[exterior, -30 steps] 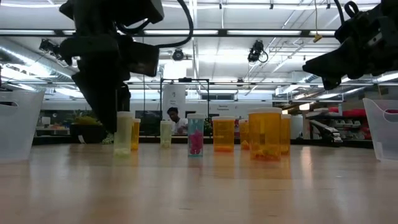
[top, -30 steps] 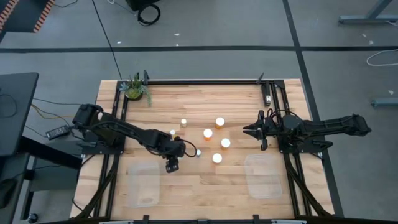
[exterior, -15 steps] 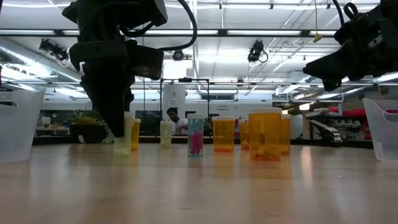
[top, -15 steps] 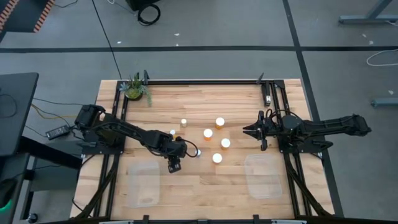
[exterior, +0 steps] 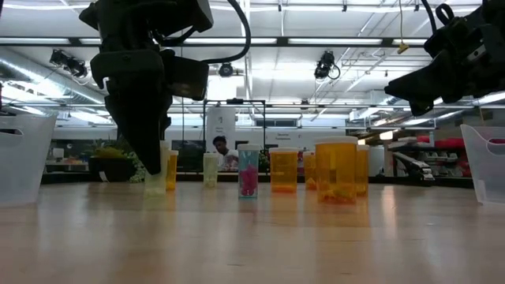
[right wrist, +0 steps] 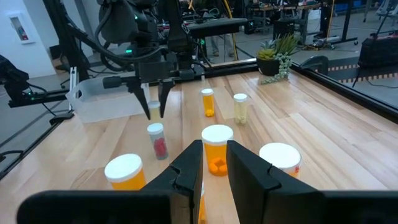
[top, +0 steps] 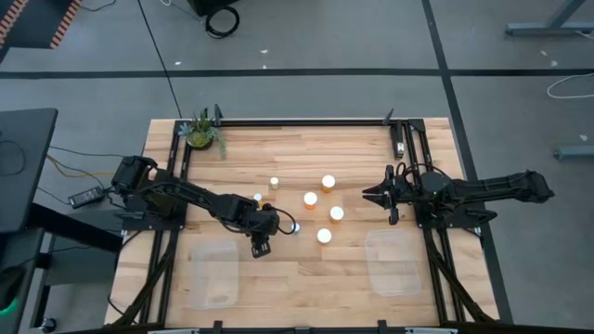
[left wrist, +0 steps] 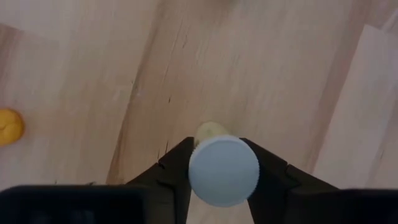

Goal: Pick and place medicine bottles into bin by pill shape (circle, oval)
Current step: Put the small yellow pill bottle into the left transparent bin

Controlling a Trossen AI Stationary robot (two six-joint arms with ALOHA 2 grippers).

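Several medicine bottles stand on the wooden table: orange ones (top: pixel 310 199) with white caps at the middle, and a small one with pink pills (exterior: pixel 248 172). My left gripper (top: pixel 262 243) points steeply down near the table's middle left, shut on a small whitish bottle (left wrist: pixel 224 169) with a white cap; the arm hides that bottle in the high view. My right gripper (top: pixel 371 195) hovers level at the right, narrowly open with nothing between its fingers (right wrist: pixel 249 168). My left gripper pinches the small whitish bottle between its two fingers (left wrist: pixel 174 171), which lie against opposite sides of the white cap (left wrist: pixel 194 168). The fingers come steeply from above. The bottle stands upright with its base (exterior: pixel 155 189) on the table.
One clear bin (top: pixel 212 274) sits near the front left and another (top: pixel 393 263) near the front right. A green potted plant (top: pixel 202 132) stands at the far left corner. Black rails (top: pixel 306 122) frame the table. People and equipment show in the room behind.
My left gripper's fingers have drawn in from wide open until they meet the small whitish bottle's cap, with the hand staying over it. The bottle still stands on the table. My right arm has kept still.
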